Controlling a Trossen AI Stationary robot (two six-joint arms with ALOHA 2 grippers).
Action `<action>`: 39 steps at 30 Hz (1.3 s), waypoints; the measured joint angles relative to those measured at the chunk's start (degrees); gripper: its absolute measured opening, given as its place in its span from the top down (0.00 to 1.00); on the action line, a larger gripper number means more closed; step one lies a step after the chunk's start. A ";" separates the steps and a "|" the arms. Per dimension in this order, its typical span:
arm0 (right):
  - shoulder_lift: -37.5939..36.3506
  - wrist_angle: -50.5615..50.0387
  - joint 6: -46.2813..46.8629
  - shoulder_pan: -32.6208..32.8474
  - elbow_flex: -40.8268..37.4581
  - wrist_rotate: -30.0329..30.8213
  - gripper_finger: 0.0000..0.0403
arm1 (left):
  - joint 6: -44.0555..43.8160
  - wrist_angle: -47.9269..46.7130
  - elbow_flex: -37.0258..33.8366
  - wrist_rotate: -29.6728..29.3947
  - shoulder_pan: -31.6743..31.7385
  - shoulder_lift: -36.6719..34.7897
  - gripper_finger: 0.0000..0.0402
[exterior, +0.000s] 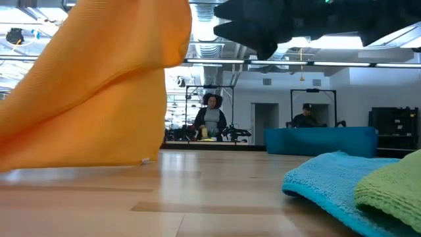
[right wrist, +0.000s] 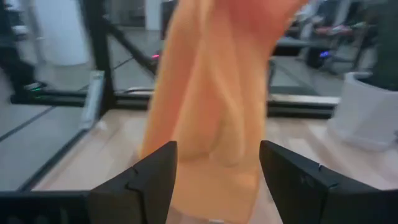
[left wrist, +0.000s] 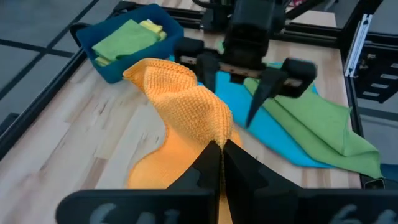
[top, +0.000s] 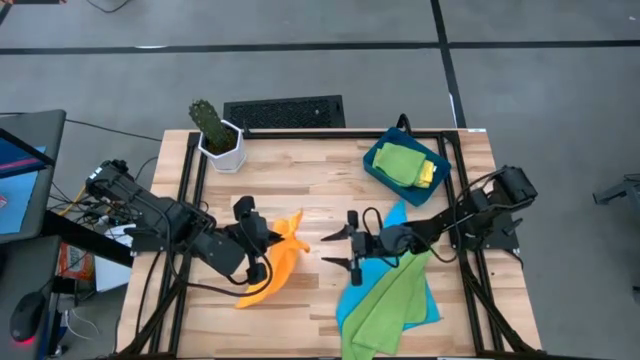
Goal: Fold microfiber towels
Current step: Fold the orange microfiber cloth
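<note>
The left gripper [left wrist: 221, 149] has its jaws pinched on the orange towel [top: 275, 262], which is lifted near the bench's middle. The right gripper [top: 340, 250] is held beside it, jaws spread, above the blue towel [top: 420, 300] and green towel [top: 385, 310] by the front edge.

It was a robotics lab or test hall. A wooden table [top: 310, 190] in a black metal frame [top: 185, 180] stood on a grey concrete floor [top: 300, 50] marked with dark lines. Across the table, the low view showed an open hall with ceiling ducts [exterior: 210, 47], strip lights, more black frames [exterior: 313, 105] and two people [exterior: 212, 118] at workstations.
</note>
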 joint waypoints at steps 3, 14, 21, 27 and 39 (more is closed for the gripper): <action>0.80 0.17 -1.24 -0.90 1.08 0.65 0.37 | 0.19 0.22 0.00 -0.39 0.00 0.00 1.00; 6.31 -4.05 -5.09 -2.69 10.24 -0.40 0.37 | 0.54 0.89 0.00 -0.53 0.00 0.04 1.00; 6.16 -5.35 -4.35 -3.62 10.52 1.77 0.38 | 1.53 1.08 0.00 -0.58 0.00 0.07 1.00; 6.37 -8.60 -1.04 -5.31 10.50 1.82 0.56 | 1.80 1.30 0.00 -0.77 0.00 0.07 1.00; 6.37 -9.31 -3.80 -4.43 10.48 0.32 0.95 | 6.45 4.55 0.00 -0.96 0.00 0.07 1.00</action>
